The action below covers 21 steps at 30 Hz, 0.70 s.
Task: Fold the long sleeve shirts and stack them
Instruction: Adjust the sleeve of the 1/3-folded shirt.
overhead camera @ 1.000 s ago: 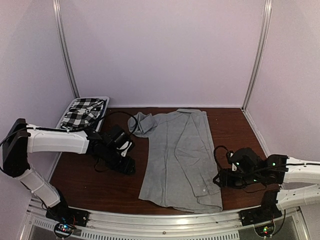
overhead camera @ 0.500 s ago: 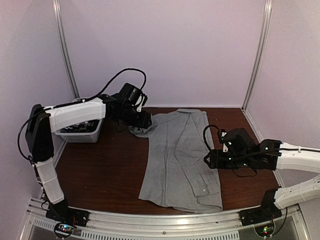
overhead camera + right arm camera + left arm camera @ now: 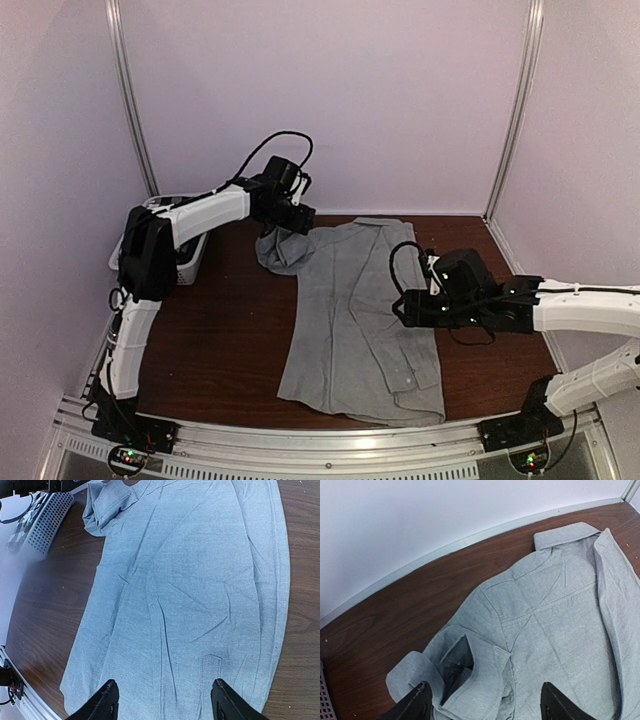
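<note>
Both arms have swung in over the grey shirt (image 3: 355, 310), the left gripper (image 3: 485, 705) above its bunched far-left sleeve (image 3: 455, 670) and the right gripper (image 3: 164, 700) above its right half, both wide open and empty, poised to fold.

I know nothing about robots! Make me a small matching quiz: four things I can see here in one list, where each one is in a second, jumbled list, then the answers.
Things
1. grey shirt
2. white basket
3. left gripper
4. right gripper

Places
A. open, above the shirt's right half
B. at the far left corner of the table
C. spread out along the middle of the table
D. open, above the bunched-up cloth at the shirt's far left end

Pairs: 1-C, 2-B, 3-D, 4-A
</note>
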Each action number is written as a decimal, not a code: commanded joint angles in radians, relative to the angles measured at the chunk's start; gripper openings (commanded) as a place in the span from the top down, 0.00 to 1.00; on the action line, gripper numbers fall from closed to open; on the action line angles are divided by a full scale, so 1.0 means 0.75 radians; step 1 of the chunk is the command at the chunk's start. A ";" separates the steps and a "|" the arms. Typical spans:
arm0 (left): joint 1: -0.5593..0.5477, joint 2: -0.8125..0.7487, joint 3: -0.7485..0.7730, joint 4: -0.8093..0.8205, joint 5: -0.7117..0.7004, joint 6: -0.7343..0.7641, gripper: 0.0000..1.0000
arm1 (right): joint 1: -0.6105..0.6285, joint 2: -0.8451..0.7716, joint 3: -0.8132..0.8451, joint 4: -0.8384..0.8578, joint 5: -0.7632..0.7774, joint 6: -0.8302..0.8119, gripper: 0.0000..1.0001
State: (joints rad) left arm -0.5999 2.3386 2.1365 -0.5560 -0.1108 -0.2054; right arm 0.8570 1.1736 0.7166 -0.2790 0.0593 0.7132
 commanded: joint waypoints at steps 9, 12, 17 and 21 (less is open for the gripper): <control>0.045 0.133 0.097 -0.034 0.203 0.107 0.28 | -0.013 0.072 0.044 0.108 -0.028 -0.027 0.36; 0.045 0.138 0.076 -0.034 0.203 0.089 0.32 | -0.014 0.077 0.045 0.117 -0.032 -0.026 0.36; 0.045 0.138 0.052 -0.041 0.191 0.068 0.41 | -0.014 0.080 0.040 0.119 -0.034 -0.026 0.36; 0.045 0.145 0.043 -0.039 0.168 0.070 0.41 | -0.014 0.076 0.030 0.127 -0.039 -0.019 0.36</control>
State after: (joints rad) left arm -0.5648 2.4321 2.1792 -0.6037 0.0219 -0.1474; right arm 0.8520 1.2293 0.7181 -0.2085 0.0364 0.7036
